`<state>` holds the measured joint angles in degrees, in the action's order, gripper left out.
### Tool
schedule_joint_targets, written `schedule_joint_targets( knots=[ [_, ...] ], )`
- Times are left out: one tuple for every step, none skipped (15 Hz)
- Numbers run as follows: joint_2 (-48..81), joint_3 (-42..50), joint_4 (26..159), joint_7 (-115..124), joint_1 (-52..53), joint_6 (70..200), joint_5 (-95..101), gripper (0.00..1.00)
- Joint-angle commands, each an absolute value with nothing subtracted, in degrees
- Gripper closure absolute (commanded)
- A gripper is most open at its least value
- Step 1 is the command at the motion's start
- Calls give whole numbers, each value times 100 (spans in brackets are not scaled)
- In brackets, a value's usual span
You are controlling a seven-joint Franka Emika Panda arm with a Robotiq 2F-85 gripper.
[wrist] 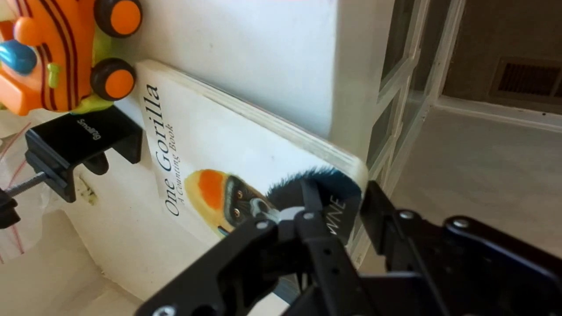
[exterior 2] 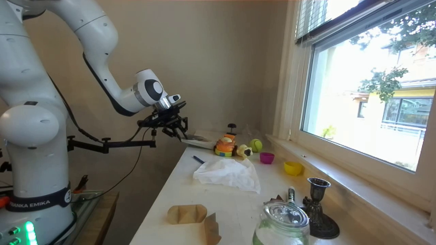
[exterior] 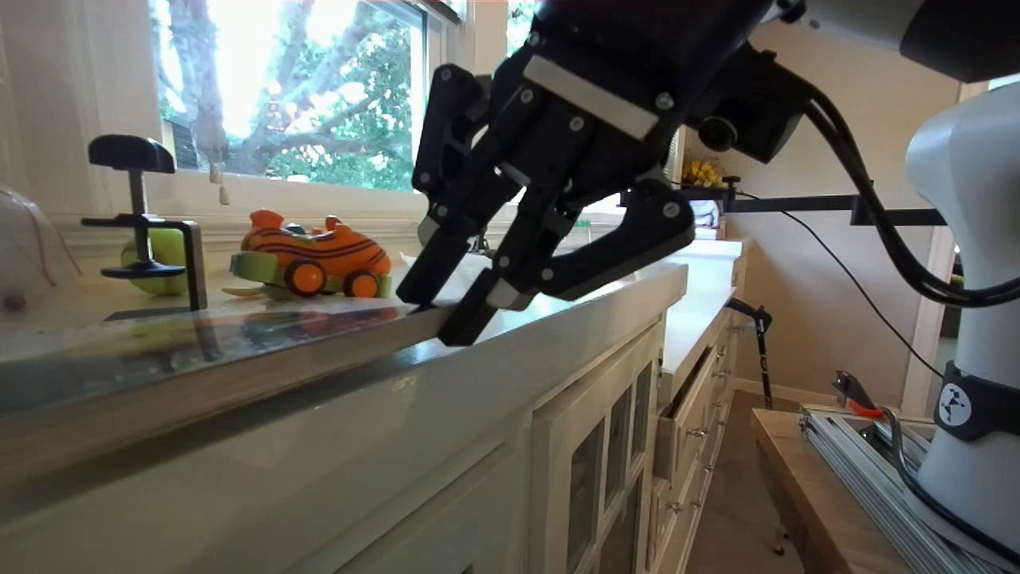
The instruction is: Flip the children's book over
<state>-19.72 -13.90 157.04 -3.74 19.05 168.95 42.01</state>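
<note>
The children's book lies face up, its white cover showing "One Gorilla" and a painted ape's face. Its near corner juts past the counter's front edge in the wrist view. My gripper is at that corner. One finger crosses above the dark part of the cover; the other stands right at the book's edge. In an exterior view, the gripper straddles the edge of the book, with one fingertip at the top face. Whether the fingers press on the book I cannot tell. Its underside is hidden.
An orange toy car and a black clamp stand close beside the book. Farther along the counter are a tennis ball, a purple bowl and crumpled white paper. A window is behind.
</note>
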Motion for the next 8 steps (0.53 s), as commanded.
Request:
schedule_joint_targets(
  knots=[
    [-1876, -1428, 15316, -873, 1978, 16696, 3566, 91],
    [-1878, -1442, 15233, -954, 1959, 16655, 3461, 91],
    [-1867, -1452, 15135, -1036, 1932, 16603, 3381, 91],
    [-1853, -1454, 15047, -1123, 1906, 16578, 3305, 91],
    [-1853, -1470, 14964, -1178, 1883, 16540, 3254, 91],
    [-1840, -1486, 14889, -1222, 1853, 16522, 3220, 91],
    [-1831, -1494, 14803, -1276, 1838, 16467, 3184, 91],
    [-1807, -1505, 14739, -1293, 1811, 16446, 3186, 91]
  ],
)
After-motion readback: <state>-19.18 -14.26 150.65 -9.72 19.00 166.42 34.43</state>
